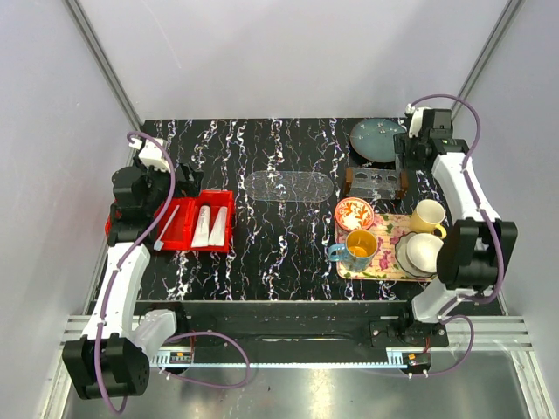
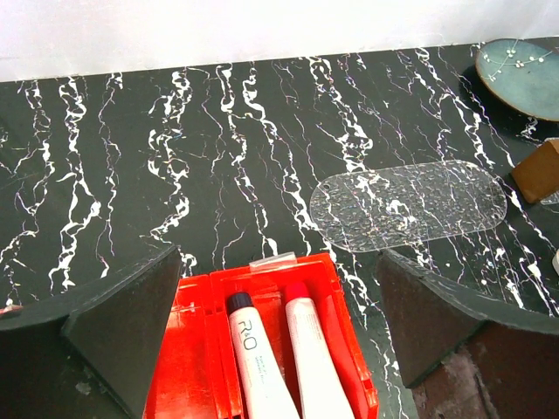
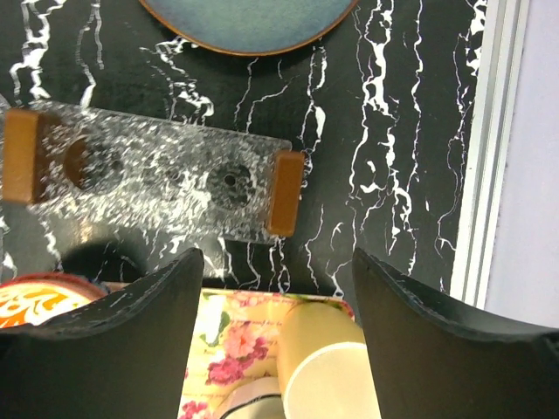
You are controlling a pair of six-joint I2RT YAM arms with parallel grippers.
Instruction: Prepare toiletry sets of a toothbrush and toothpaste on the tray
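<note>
The clear oval tray lies bare at the table's middle and also shows in the left wrist view. Two white toothpaste tubes lie side by side in the right compartment of the red bin. One tube has a black cap, the other a red cap. The pale toothbrush lies in the bin's left compartment and is hidden in the left wrist view. My left gripper is open and empty, above the bin's far end. My right gripper is open and empty at the back right.
A floral tray at the right holds a yellow cup, a blue mug, a patterned bowl and a white cup. A clear rack with wooden ends and a blue plate stand behind it.
</note>
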